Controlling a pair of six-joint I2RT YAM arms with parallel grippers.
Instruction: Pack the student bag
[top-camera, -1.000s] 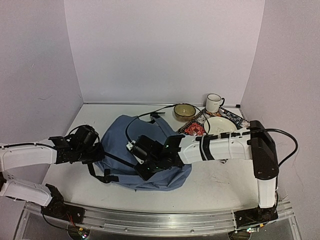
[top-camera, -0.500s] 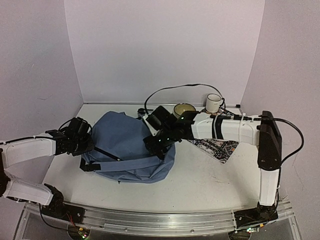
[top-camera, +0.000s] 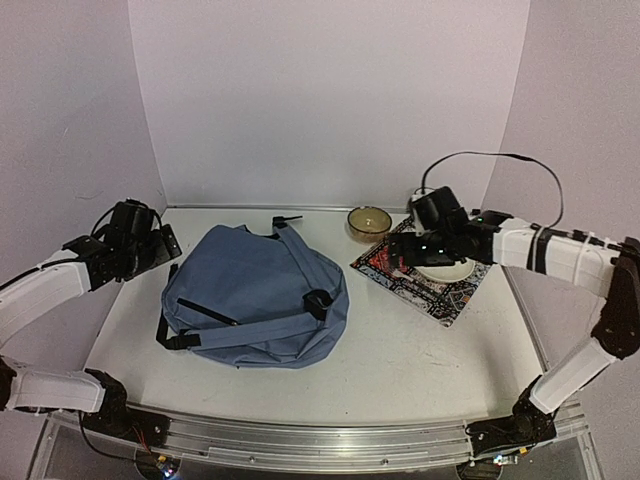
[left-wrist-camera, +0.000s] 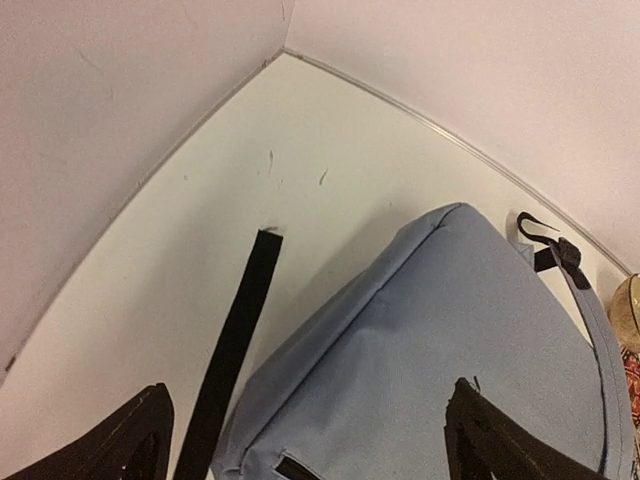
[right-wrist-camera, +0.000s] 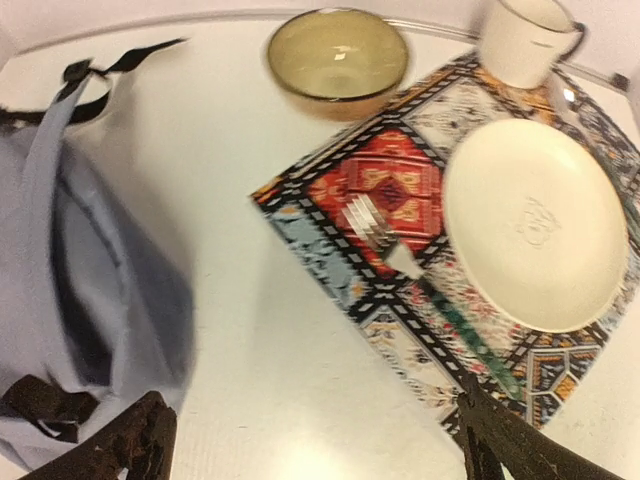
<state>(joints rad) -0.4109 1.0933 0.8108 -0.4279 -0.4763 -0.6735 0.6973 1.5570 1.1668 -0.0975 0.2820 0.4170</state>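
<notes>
On the white worktop (top-camera: 420, 360), the student bag (top-camera: 255, 295) is laid centre-left in the overhead frame, a soft, slate-blue fabric heap. The left tool (top-camera: 160, 245) is seen spread just left of it, and the right tool (top-camera: 405, 250) spread well to its right. One glossy bowl (right-wrist-camera: 338, 55) is set beside one patterned mat (right-wrist-camera: 375, 190), on which one round plate (right-wrist-camera: 535, 225) and one fork (right-wrist-camera: 400, 255) are laid.

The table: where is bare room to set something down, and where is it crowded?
Widest patch: near right of the table, bordered by the student bag, the placemat and the front edge. A smaller one: the back left corner, between bag and walls, save one black strap. Crowded: back right, with bowl, mug, plate and fork on or beside the placemat.
</notes>
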